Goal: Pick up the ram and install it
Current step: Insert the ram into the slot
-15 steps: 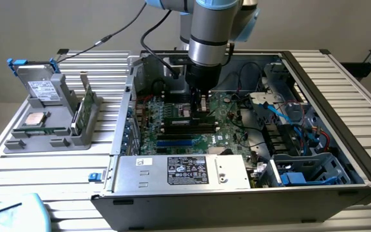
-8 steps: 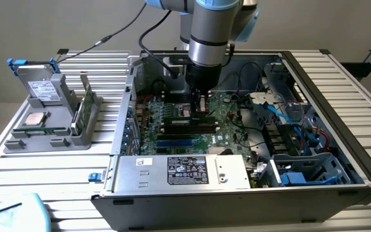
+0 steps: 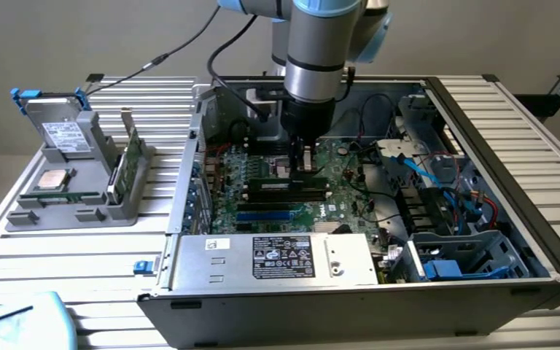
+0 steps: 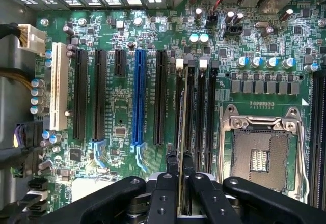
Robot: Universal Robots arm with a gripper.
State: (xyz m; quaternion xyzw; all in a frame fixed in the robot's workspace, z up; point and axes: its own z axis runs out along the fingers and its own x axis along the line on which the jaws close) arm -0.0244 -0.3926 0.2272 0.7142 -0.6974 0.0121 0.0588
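Black two-finger gripper is nearly closed, pads clamped on the long narrow green ram stick, seen edge-on and upright. The ram runs along one of the black memory slots, next to the silver processor socket; can't tell if it's seated. Around it are the green motherboard, a blue expansion slot and a white slot.

In the exterior view the gripper is down inside the open black computer case, over the board's middle. A silver power supply box sits at the case's near edge. The case lies on a slatted aluminium worktop. A grey parts holder stands by the worktop's edge at the exterior view's left.

The grey arm with blue joint caps drops straight down, wrist vertical.
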